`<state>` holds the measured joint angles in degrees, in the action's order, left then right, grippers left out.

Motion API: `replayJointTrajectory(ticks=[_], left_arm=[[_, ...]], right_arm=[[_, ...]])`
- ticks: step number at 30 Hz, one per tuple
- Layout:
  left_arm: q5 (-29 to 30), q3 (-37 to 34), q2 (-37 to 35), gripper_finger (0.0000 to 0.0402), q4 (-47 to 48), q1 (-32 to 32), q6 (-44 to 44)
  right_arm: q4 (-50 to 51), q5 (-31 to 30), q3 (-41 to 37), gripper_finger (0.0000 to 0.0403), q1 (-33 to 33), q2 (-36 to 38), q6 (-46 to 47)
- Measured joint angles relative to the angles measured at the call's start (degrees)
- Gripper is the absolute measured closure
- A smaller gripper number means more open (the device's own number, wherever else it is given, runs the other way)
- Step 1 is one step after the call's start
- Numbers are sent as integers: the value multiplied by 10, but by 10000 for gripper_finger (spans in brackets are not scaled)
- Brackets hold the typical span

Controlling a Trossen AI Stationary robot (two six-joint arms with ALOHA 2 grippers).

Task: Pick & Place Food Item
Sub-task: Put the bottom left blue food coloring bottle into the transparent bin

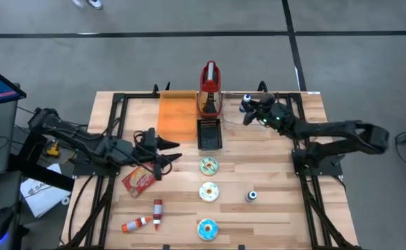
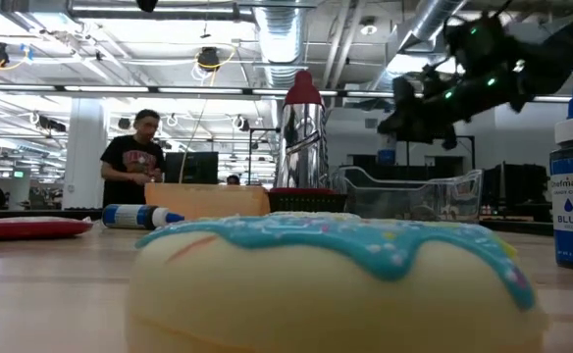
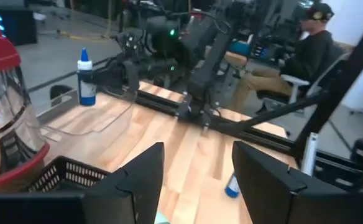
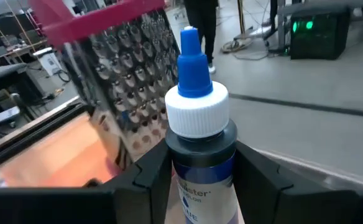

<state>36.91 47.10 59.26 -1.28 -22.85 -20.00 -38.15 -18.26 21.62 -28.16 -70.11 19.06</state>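
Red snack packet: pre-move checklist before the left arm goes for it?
1. Packet location: ok. The red snack packet lies flat on the table, near its left edge.
2. Left end effector alignment: not ok. It sits beside the packet, toward the table's middle, not over it.
3. Left end effector free: ok. Fingers apart, nothing between them in the left wrist view.
4. Clutter near the packet: ok. The capped tubes lie apart from it, nearer the front edge.
5. Right end effector: ok. It is at the far side, shut on a blue bottle, away from the packet.
6. Place target: cannot tell.
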Motion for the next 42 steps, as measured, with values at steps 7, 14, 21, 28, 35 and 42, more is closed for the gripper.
replayJointTrajectory(ticks=[7, 14, 21, 28, 35, 42], left_arm=[[17, 0, 22, 224, -30, 0, -9], [24, 0, 18, 233, -37, -10, -18], [26, 0, 18, 234, -44, -26, -26], [26, 0, 18, 234, -52, -40, -30], [26, 0, 18, 234, -52, -54, -34], [25, 0, 18, 234, -52, -55, -44]], right_arm=[[-119, -2, 44, 265, 0, -159, -54], [-182, -61, 64, 265, 4, -240, -56], [-194, -79, 63, 264, -2, -278, -36], [-257, -96, 63, 263, 0, -336, -6], [-252, -105, 63, 262, 0, -364, 2], [-256, -103, 63, 242, 5, -368, 18]])
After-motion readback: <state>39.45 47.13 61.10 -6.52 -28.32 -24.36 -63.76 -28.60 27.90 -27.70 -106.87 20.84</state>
